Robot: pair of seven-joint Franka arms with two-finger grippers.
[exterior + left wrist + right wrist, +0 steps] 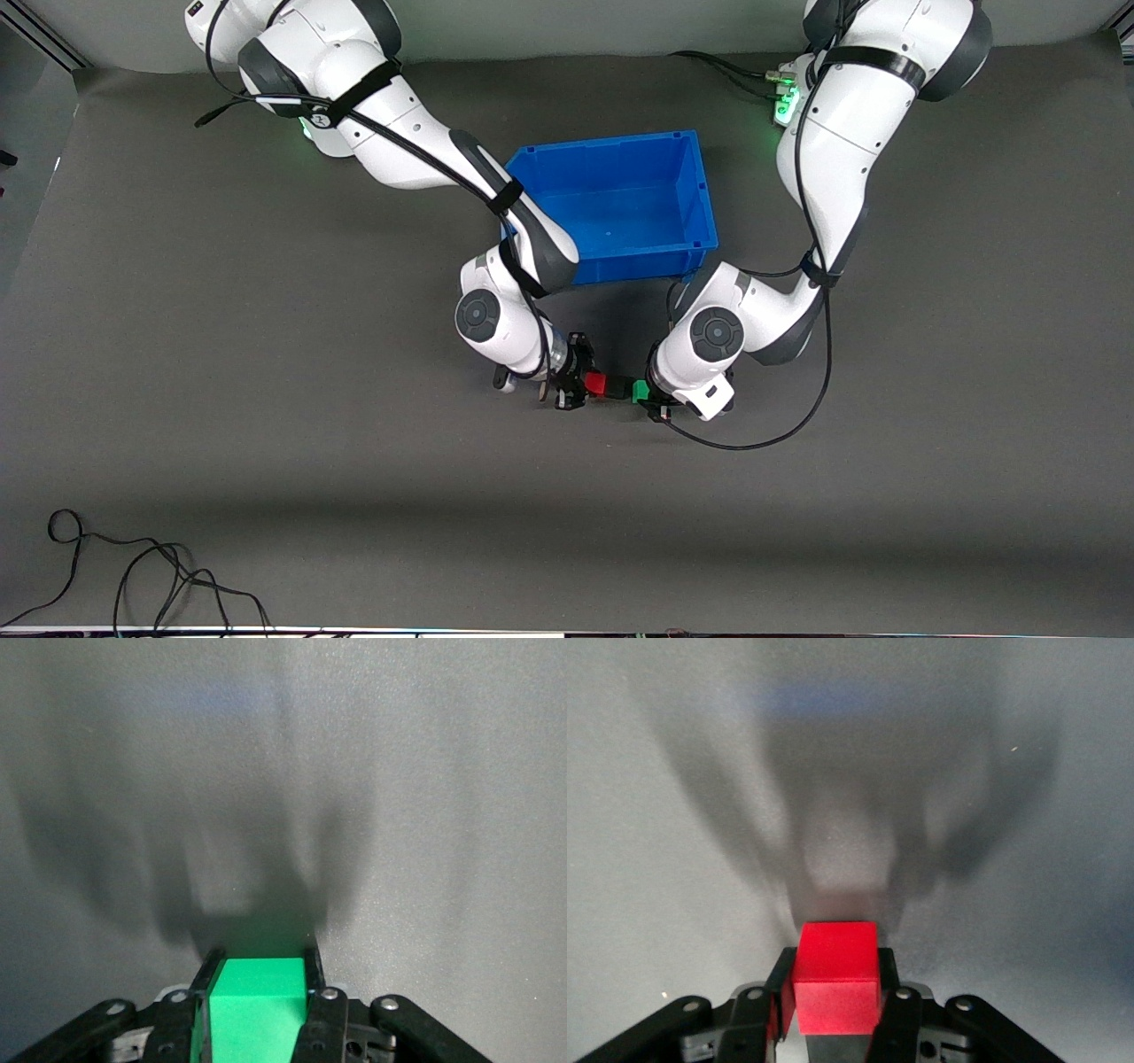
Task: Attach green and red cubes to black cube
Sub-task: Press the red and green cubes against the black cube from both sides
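My right gripper (583, 384) is shut on the red cube (594, 384), which sits between its fingers in the right wrist view (834, 970). My left gripper (647, 392) is shut on the green cube (640, 390), which fills the gap between its fingers in the left wrist view (257, 1001). Both grippers face each other above the mat. In the front view a small dark block, the black cube (617, 387), sits in line between the red and green cubes, touching both as far as I can see. It is hidden in the left wrist view and partly shows below the red cube in the right one.
An open blue bin (620, 159) stands on the mat between the two arms, farther from the front camera than the cubes. A loose black cable (133, 567) lies at the table's near edge toward the right arm's end.
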